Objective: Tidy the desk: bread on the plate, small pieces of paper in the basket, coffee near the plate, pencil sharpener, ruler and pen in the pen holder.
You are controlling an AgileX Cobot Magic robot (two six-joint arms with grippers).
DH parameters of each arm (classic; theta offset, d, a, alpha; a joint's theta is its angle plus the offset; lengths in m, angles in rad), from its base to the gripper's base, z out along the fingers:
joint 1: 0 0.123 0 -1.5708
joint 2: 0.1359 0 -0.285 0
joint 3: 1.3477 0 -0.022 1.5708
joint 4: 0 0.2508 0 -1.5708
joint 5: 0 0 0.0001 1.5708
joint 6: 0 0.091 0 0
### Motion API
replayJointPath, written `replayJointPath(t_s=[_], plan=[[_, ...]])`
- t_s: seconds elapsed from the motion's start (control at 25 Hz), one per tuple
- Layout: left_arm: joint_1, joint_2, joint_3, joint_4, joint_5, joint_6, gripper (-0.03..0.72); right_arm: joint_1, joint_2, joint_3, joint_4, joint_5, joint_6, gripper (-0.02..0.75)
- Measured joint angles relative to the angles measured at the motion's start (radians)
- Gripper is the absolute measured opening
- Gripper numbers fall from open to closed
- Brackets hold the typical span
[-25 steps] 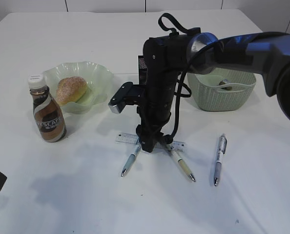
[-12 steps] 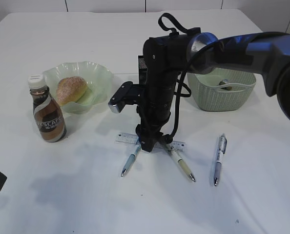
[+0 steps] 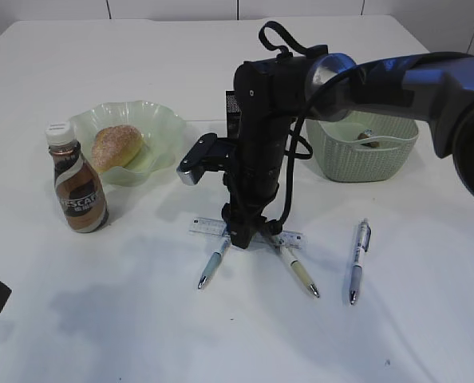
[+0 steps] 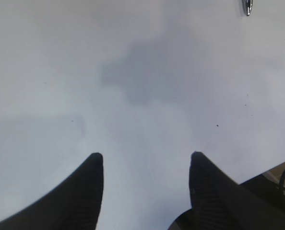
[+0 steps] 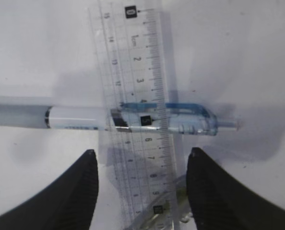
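Right gripper (image 5: 140, 191) lowered straight over the ruler (image 5: 135, 110), jaws spread and empty, one finger on each side of it, probably to pinch it across the width. Ruler lying flat on the desk (image 3: 141, 335) over two pens, near the middle. Left gripper (image 4: 145, 189) released, above bare desk. Bread (image 3: 117, 147) already on the plate (image 3: 161, 120), far left.

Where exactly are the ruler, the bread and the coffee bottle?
ruler (image 5: 137, 72): right wrist view, on its clear upper half.
bread (image 3: 116, 147): exterior view, on its sugared top.
coffee bottle (image 3: 79, 199): exterior view, on its label.
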Motion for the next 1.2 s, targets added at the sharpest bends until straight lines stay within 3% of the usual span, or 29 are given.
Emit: replayJointPath(t_s=[0.44,0.96,1.2], plan=[[0.000,0.000,0.000,0.000,0.000,0.000,0.401,0.000,0.000,0.000,0.018,-0.002,0.000,0.354],[0.000,0.000,0.000,0.000,0.000,0.000,0.401,0.000,0.000,0.000,0.024,0.009,-0.002,0.354],[0.000,0.000,0.000,0.000,0.000,0.000,0.402,0.000,0.000,0.000,0.025,0.011,-0.004,0.397]])
